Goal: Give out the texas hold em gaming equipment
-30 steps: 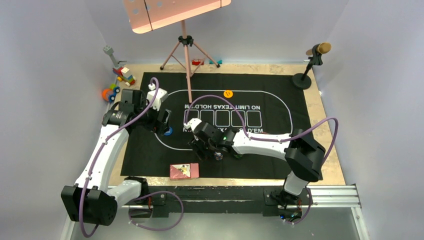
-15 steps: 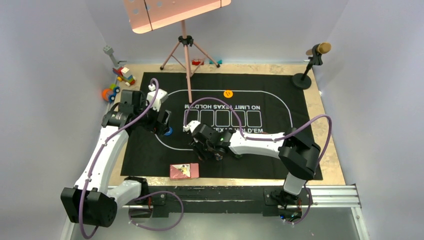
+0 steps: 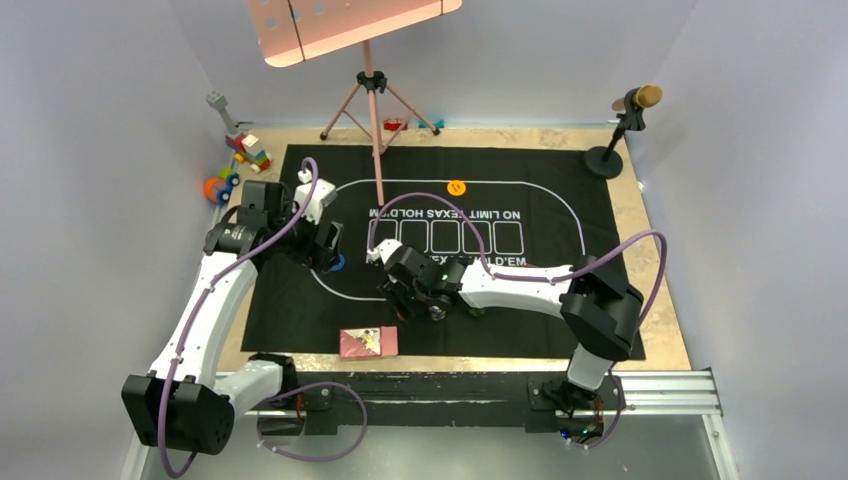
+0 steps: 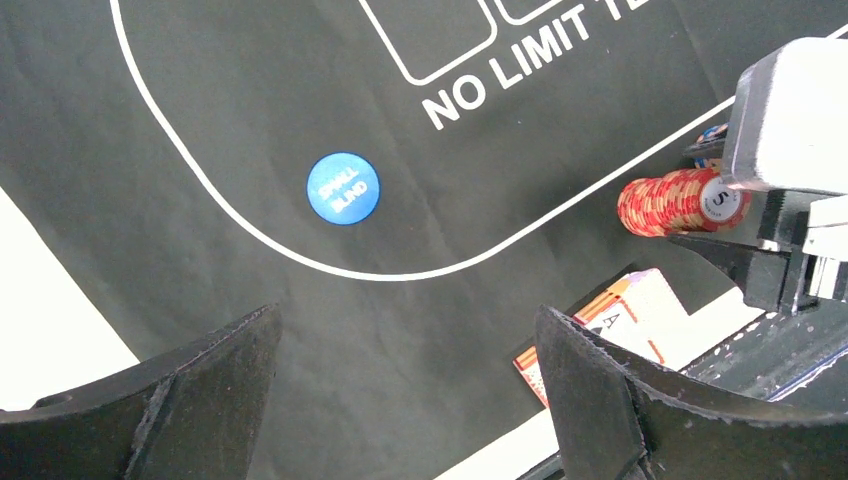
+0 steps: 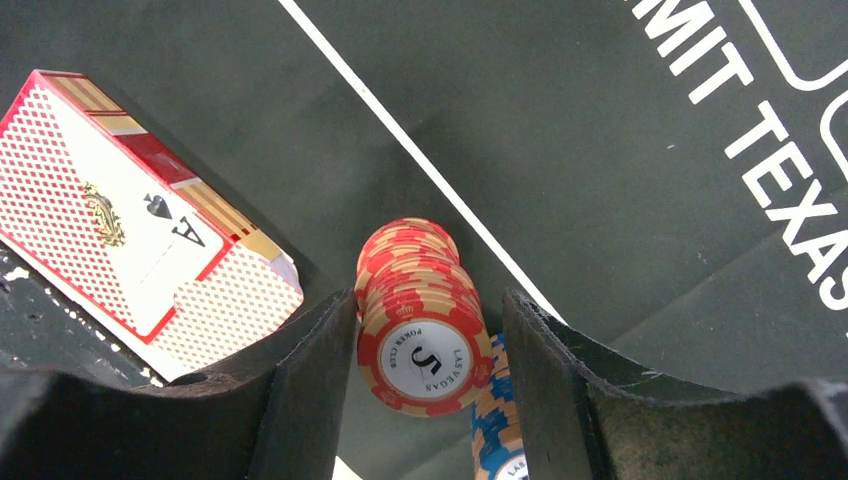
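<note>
Barely shifted, right jaws straddling red chips [image 5: 420, 320]

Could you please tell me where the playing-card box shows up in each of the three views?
Top external: card box at the near edge of the mat.
Left wrist: lower right.
Right wrist: upper left.
Shared landmark: the mat's white oval line.

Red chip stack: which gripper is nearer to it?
Right. The right gripper straddles the red chip stack; the left gripper hangs apart, near the blue disc.
</note>
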Controlling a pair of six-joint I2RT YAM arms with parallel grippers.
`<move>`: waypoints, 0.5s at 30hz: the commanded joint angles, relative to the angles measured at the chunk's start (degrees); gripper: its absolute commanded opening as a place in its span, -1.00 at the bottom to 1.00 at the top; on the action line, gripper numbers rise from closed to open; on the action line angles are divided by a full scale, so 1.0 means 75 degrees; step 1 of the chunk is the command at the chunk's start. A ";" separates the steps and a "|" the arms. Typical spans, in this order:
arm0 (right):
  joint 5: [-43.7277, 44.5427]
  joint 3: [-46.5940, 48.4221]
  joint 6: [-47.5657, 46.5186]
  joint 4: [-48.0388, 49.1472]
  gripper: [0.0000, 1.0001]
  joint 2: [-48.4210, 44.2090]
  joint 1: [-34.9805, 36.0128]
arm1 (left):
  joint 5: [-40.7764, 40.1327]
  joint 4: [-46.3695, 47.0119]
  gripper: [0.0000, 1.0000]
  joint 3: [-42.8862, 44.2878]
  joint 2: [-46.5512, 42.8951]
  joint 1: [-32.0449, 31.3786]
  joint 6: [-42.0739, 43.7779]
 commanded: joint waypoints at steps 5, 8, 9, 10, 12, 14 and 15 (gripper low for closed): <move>0.0167 0.0359 -0.0059 -0.0175 0.14 -0.0574 0.0032 | 0.0252 0.0149 0.99 -0.0061 -0.0132 0.0047 0.0239; 0.0148 0.0424 -0.0017 -0.0189 0.09 -0.0546 0.0032 | 0.0227 0.0147 0.99 -0.0080 -0.0174 0.0045 0.0266; 0.0137 0.0444 -0.0004 -0.0205 0.08 -0.0517 0.0032 | 0.0215 0.0149 0.99 -0.0094 -0.0203 0.0044 0.0271; 0.0125 0.0439 -0.0002 -0.0224 0.06 -0.0489 0.0032 | 0.0212 0.0159 0.99 -0.0115 -0.0237 0.0044 0.0282; 0.0126 0.0449 -0.0013 -0.0235 0.05 -0.0454 0.0032 | 0.0198 0.0172 0.99 -0.0129 -0.0271 0.0044 0.0283; 0.0109 0.0419 -0.0019 -0.0255 0.04 -0.0425 0.0032 | 0.0223 0.0178 0.99 -0.0155 -0.0316 0.0045 0.0297; 0.0132 0.0415 -0.0032 -0.0271 0.05 -0.0400 0.0032 | 0.0221 0.0173 0.99 -0.0164 -0.0326 0.0044 0.0304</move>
